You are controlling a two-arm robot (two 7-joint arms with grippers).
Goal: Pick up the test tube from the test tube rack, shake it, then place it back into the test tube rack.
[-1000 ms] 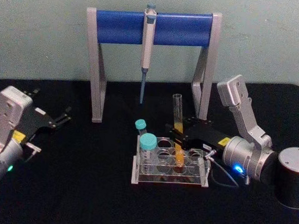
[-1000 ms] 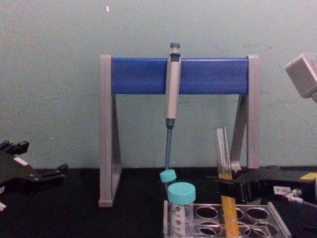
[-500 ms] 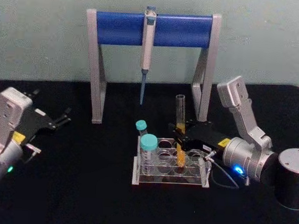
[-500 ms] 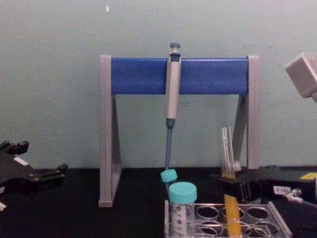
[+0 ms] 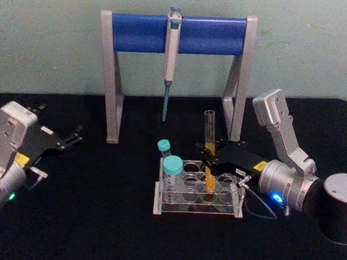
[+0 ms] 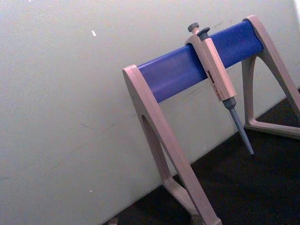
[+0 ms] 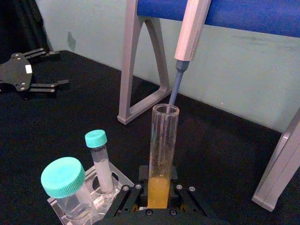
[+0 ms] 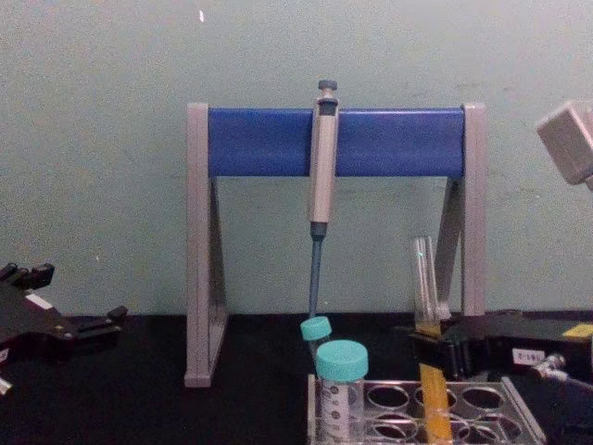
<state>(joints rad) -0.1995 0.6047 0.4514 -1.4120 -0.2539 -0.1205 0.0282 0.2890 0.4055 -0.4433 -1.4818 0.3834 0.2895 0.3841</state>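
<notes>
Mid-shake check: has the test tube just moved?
Yes: in the right gripper, the test tube shifted rightward, nearer the pipette stand's right leg, in chest view. Left gripper idles far left.

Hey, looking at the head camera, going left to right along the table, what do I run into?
left gripper, open → pipette stand's left leg → small teal-capped vial → large teal-capped vial → test tube, gripped by the right gripper → pipette stand's right leg

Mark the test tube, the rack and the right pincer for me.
test tube point(image 5: 208, 129), head view, clear upper glass.
rack point(image 5: 174, 208), head view, front wall.
right pincer point(image 5: 209, 160), head view, midway between fingertips shut on the test tube.
</notes>
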